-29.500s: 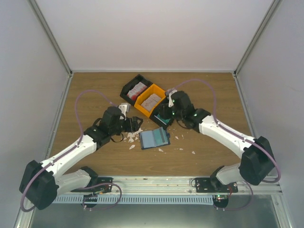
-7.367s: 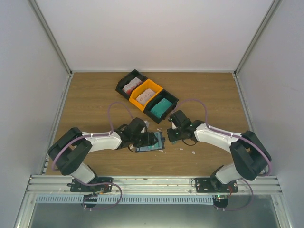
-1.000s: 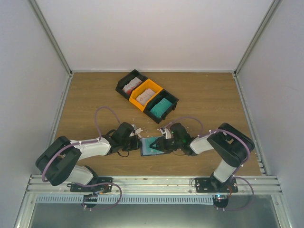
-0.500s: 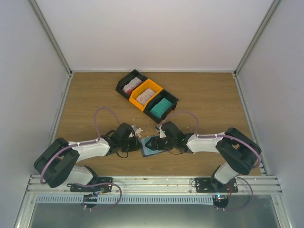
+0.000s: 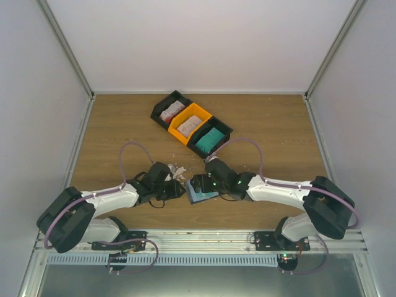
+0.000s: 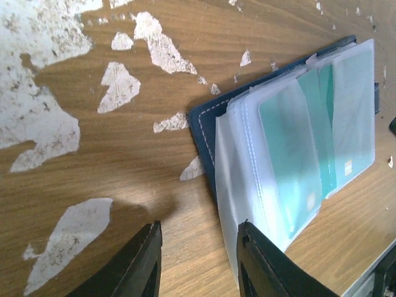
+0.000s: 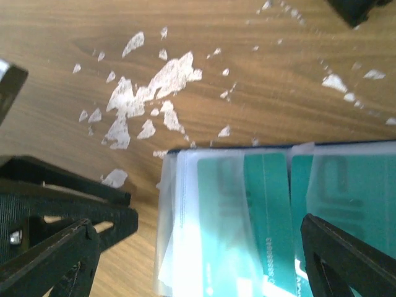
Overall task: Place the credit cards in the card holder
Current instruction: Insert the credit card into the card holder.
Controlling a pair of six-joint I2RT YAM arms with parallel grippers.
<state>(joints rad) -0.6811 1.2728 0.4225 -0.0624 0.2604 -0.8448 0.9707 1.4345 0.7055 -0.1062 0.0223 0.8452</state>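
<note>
A second ago my right claw (image 7: 199, 223) was nearly pinched shut at the card holder (image 6: 207, 124), with a teal card at its tips. Now its fingers stand spread wide, gripping nothing, and the holder lies directly below them with the teal card (image 7: 223, 204) under a clear sleeve. My left claw (image 6: 199, 229) has eased apart too. Bare table (image 6: 124, 173) shows in its gap, and the holder's sleeve edge sits right against the finger nearer to it. I read that as one card delivered and both claws free, so the next trip should be out for another. Counting: one holder, with two or three teal cards under its sleeves, though the overlap keeps me from being sure. Well beyond both claws are three bins (image 5: 192, 122), two black and one orange, each with one stack of credit cards (image 5: 210, 140). The white worn patches in the table top are too many to count.
</note>
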